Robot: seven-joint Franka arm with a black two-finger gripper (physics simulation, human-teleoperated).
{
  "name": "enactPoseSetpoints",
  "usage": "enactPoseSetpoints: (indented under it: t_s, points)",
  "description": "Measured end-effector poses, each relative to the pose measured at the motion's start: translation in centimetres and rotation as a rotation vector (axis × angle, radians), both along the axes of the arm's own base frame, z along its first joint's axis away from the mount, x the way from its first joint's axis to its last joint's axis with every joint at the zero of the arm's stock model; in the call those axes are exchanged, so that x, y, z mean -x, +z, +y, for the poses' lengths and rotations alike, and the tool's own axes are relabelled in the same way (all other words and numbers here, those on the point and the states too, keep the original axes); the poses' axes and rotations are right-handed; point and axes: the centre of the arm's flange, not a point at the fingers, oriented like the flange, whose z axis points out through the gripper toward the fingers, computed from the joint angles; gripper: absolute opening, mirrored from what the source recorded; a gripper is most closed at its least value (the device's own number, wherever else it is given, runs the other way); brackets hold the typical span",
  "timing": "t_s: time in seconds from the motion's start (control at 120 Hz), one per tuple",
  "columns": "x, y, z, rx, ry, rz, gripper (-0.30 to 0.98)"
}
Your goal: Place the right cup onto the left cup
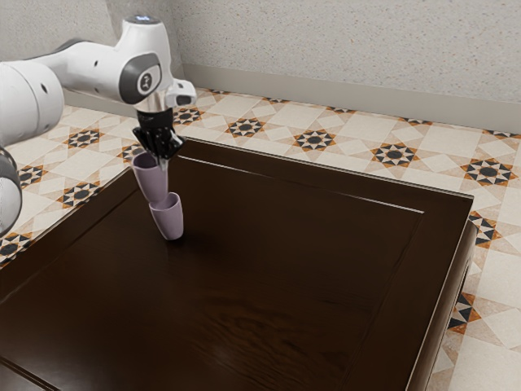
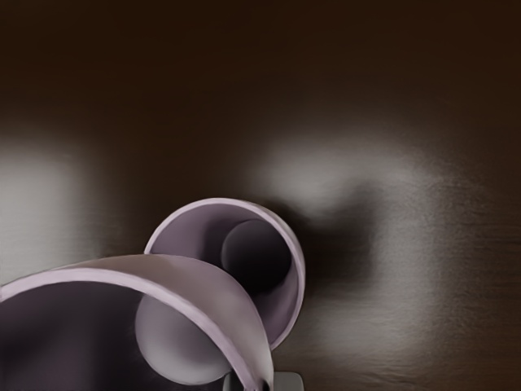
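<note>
In the exterior view my gripper is shut on the rim wall of a purple cup, which hangs raised and slightly tilted. A second purple cup stands on the table just below it, toward the exterior view's right; the held cup's base is near its rim, and I cannot tell whether they touch. In the wrist view the tips of my gripper pinch the wall of the held cup. The standing cup opens upward beyond it, partly covered by the held one.
Both cups are over the dark wooden table, near its far left corner in the exterior view. A raised border runs along the table's edge, with patterned floor tiles and a speckled wall beyond.
</note>
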Motion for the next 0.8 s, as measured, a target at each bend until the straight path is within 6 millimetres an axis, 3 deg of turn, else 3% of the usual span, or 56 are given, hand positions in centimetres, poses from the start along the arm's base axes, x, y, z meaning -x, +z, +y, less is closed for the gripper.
enactPoseSetpoints:
  t_s: [0.4,0.483,0.633,0.8]
  points:
    - [-2.2,-3.4,0.3,0.006,-0.026,0.028,-0.10]
    - [-2.2,-3.5,0.3,0.022,-0.025,0.033,0.08]
    - [-1.2,-0.7,0.5,0.058,-0.014,0.021,0.38]
    - [1.3,4.3,-0.8,0.077,-0.031,-0.009,0.54]
